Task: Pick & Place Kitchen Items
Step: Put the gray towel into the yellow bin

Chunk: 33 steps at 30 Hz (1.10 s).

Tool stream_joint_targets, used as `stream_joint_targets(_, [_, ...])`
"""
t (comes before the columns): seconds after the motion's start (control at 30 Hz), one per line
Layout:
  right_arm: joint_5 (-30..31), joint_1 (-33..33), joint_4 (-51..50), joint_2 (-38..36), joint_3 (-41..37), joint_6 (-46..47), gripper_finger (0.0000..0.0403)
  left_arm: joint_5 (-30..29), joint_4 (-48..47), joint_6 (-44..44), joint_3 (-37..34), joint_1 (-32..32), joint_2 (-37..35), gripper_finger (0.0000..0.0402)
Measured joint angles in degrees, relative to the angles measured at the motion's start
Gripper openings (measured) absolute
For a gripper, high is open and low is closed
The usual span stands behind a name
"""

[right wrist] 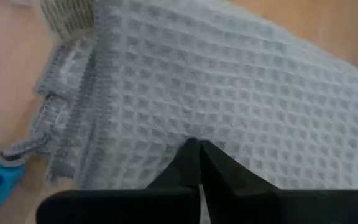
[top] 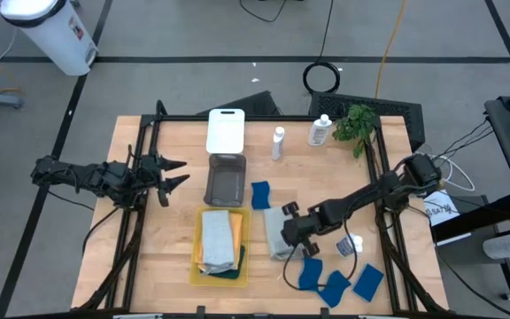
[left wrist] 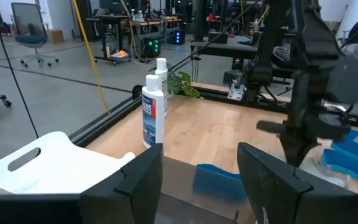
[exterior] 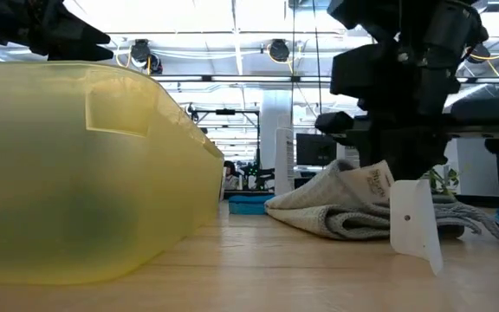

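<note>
- Step in hand, as I judge it: picking up the grey cloth [top: 280,237], which lies just right of the yellow tray [top: 197,266].
- The right gripper [right wrist: 199,163] has its jaws together, pinching the cloth's weave.
- Next move calls for shifting and turning the cloth on the table beside the tray, then letting go.
- The left gripper [top: 172,175], jaws apart and holding nothing, waits left of the tray's far end.
- Blue sponges [top: 336,282] crowd the side away from the tray.
</note>
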Motion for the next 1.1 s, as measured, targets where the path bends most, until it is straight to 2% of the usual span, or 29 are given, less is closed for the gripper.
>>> stream_joint_targets(0.1, [0.0,-0.8,0.8,1.8,0.2,0.0,0.0000,0.0,0.0,-0.4,0.0,0.0,0.0,0.0209])
stream_joint_targets(0.17, [0.2,-2.1,1.4,2.6,0.2,8.3,0.0000,0.0,0.0,-0.4,0.0,0.0,0.0,0.0209])
stream_joint_targets(0.33, [-1.3,-6.3,-0.1,2.6,0.2,37.7,0.0000,0.0,0.1,-0.4,0.0,0.0,0.0,0.0209])
stream_joint_targets(0.43, [-5.2,-8.2,-0.2,2.5,0.2,44.7,0.0000,0.0,0.1,-0.6,0.0,0.0,0.0,0.0209])
stream_joint_targets(0.53, [-8.5,-8.7,2.3,1.4,0.0,41.8,0.0000,0.0,0.1,-0.8,0.0,0.1,0.0,0.0209])
stream_joint_targets(0.67, [-7.8,-6.9,4.3,-2.8,-0.3,36.7,0.0000,0.0,0.1,-0.7,0.0,0.1,0.0,0.0209])
stream_joint_targets(0.73, [-5.0,-5.7,5.0,-6.0,-0.2,32.7,0.0000,0.0,0.0,-0.7,0.0,0.1,0.0,0.0209])
stream_joint_targets(0.93, [11.2,-3.7,7.9,-14.8,-2.9,23.2,0.0000,0.0,0.0,-0.8,0.0,0.1,0.0,0.0209])
stream_joint_targets(1.1, [13.7,-6.5,7.2,-20.1,-6.1,14.5,0.0000,0.0,0.1,-1.6,0.0,0.1,0.0,0.0209])
